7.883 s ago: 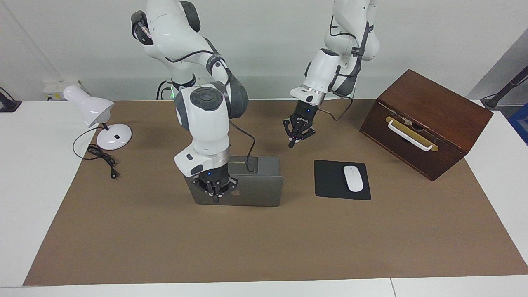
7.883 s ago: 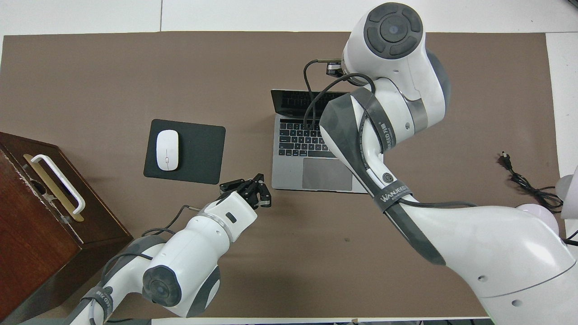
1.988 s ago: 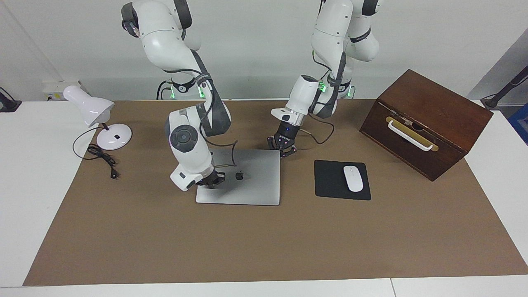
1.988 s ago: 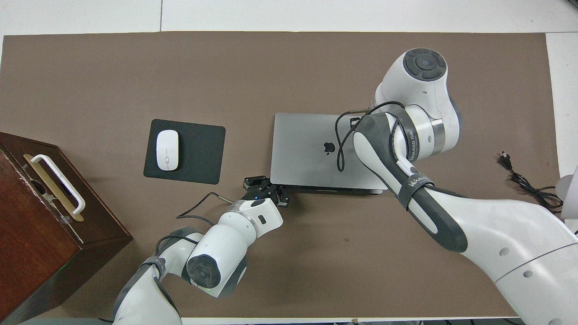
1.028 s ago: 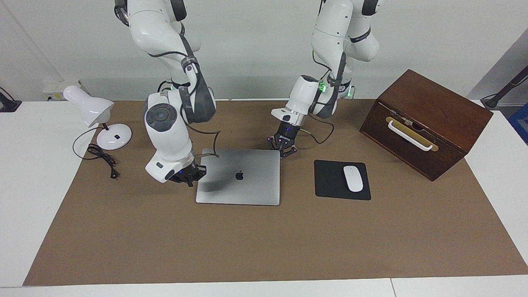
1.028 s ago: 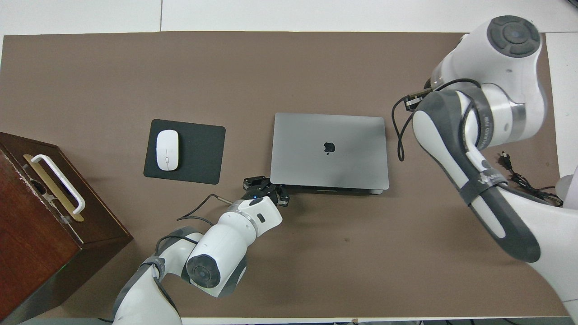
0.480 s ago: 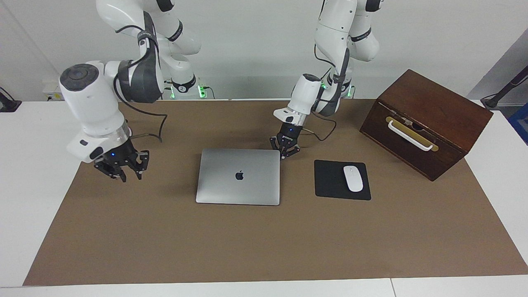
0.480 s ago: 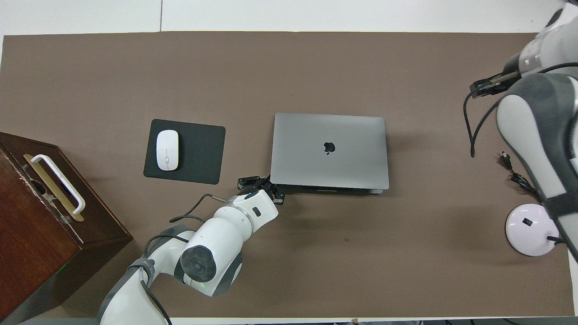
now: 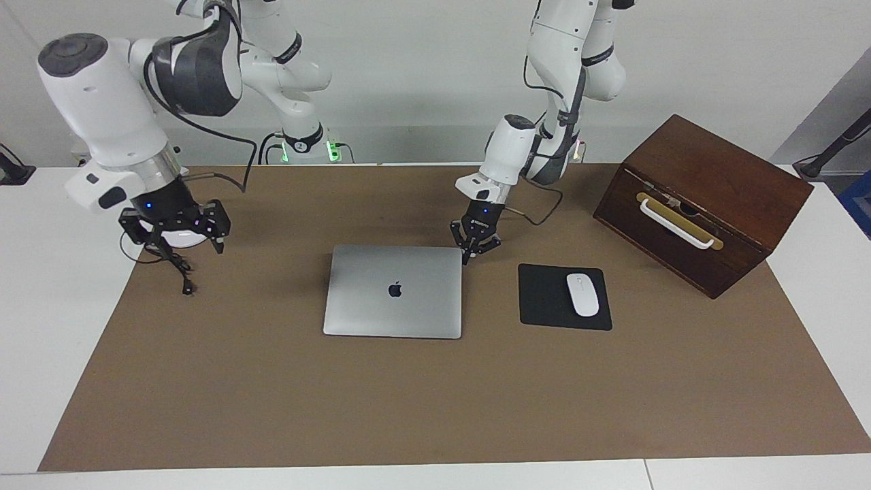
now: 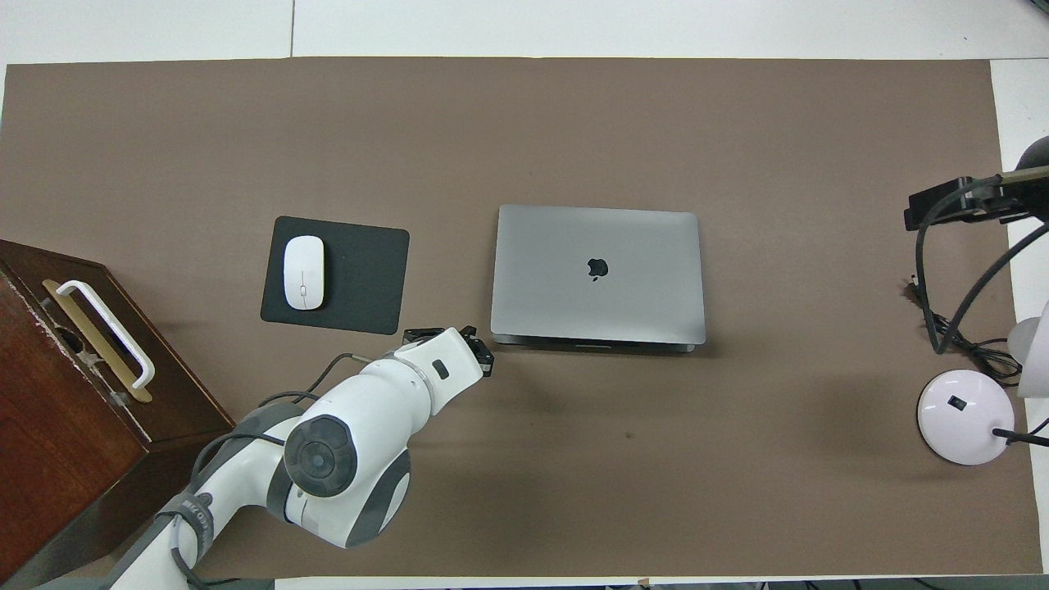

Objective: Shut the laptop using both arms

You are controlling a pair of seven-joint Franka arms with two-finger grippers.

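Note:
The silver-grey laptop [image 9: 395,291] lies shut and flat in the middle of the brown mat, apple logo up; it also shows in the overhead view [image 10: 598,274]. My left gripper [image 9: 474,248] is shut and empty. It hangs low beside the laptop's corner that is nearest the robots, toward the left arm's end; I cannot tell whether it touches. In the overhead view its wrist [image 10: 438,373] covers most of it. My right gripper [image 9: 173,237] is raised over the mat at the right arm's end, well away from the laptop.
A black mouse pad [image 9: 544,299] with a white mouse [image 9: 583,294] lies beside the laptop toward the left arm's end. A brown wooden box [image 9: 701,204] with a white handle stands past it. A white lamp base [image 10: 963,416] and its black cable [image 9: 173,269] sit at the right arm's end.
The laptop's lid has gone from upright to shut. My right arm has swung off the lid toward its own end of the table and risen. My left gripper has barely moved.

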